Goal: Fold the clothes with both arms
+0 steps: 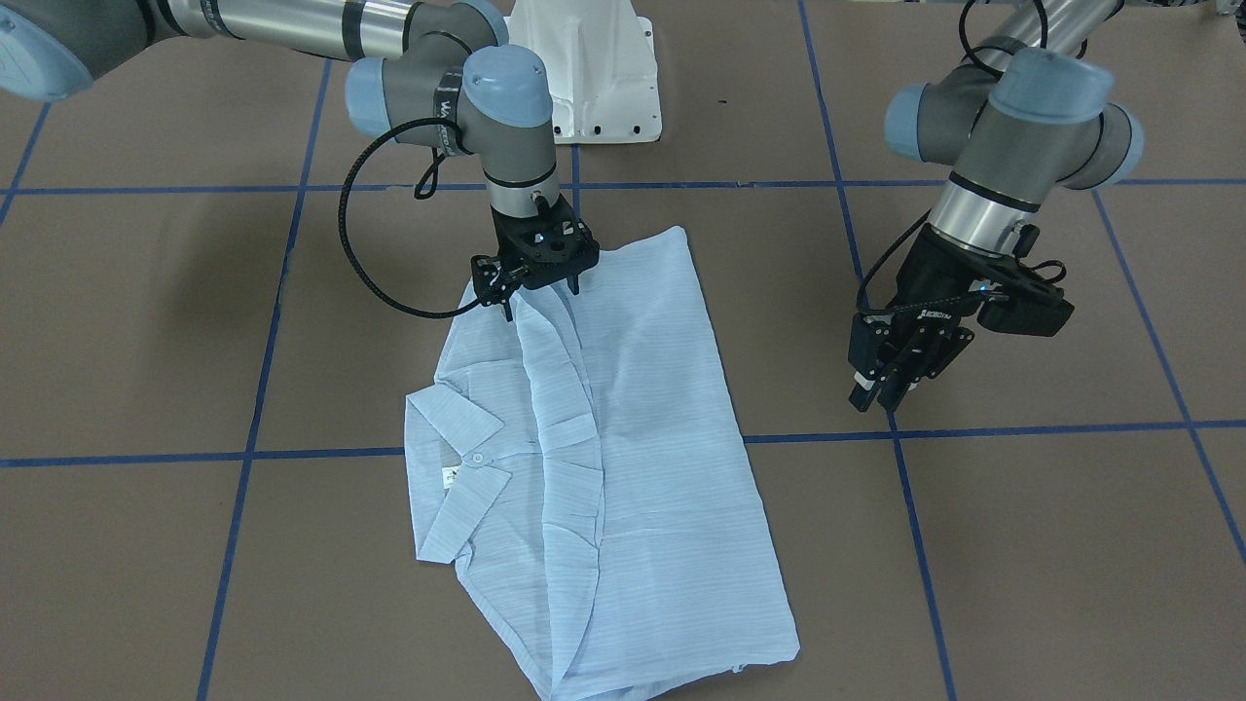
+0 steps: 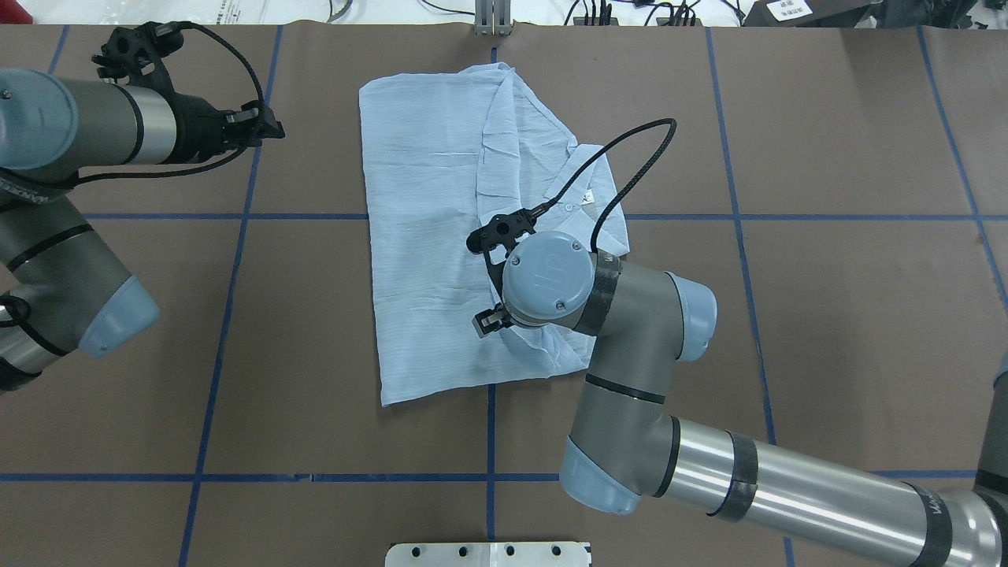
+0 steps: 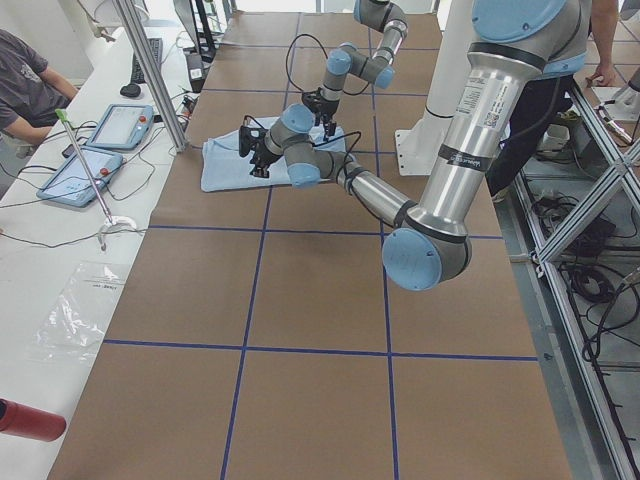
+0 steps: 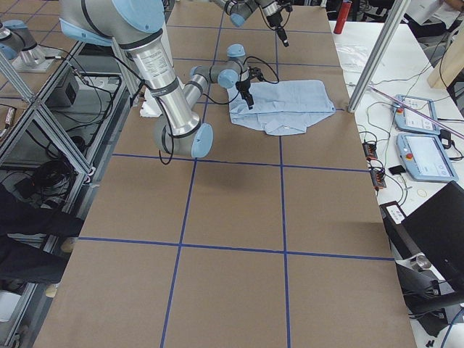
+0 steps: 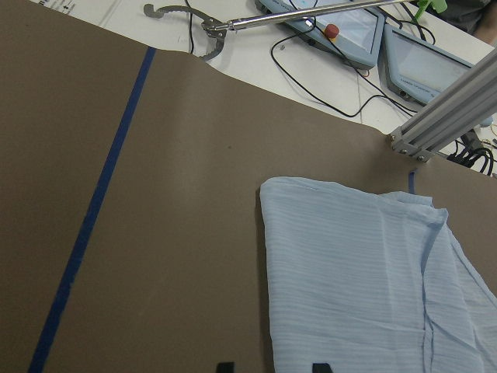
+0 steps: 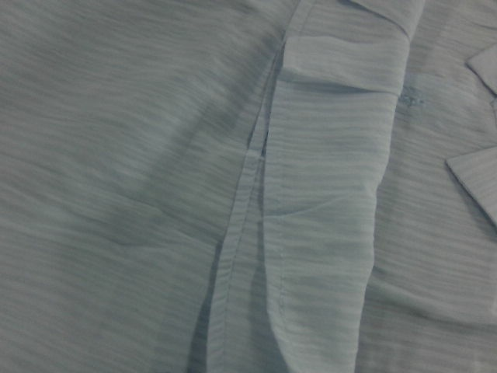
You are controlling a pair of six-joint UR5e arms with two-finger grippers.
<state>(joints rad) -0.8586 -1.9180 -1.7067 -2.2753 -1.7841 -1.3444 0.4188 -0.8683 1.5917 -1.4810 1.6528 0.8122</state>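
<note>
Front view, lower centre: the shirt (image 1: 662,467) lies nearest the camera, flat on the brown table (image 1: 1022,545), folded lengthwise into a long panel running from mid-frame to the bottom edge. Its collar (image 1: 458,428) sits at the panel's left side, with one white button (image 1: 478,458) and the neck label (image 1: 451,476) showing. Blue tape lines (image 1: 127,458) cross under it. Upper left: the right arm (image 1: 292,19) comes in and bends down; the right gripper (image 1: 541,297) stands upright over the shirt's top-left corner, fingers spread and clasping nothing. The tips look to be at the cloth, but contact is uncertain from this angle. Top centre: white pedestal (image 1: 594,78). Right of frame: the left arm (image 1: 1012,127) holds the left gripper (image 1: 876,394) tilted above bare table, well apart from the shirt. The left wrist view shows its fingertips (image 5: 225,367) parted and empty.
</note>
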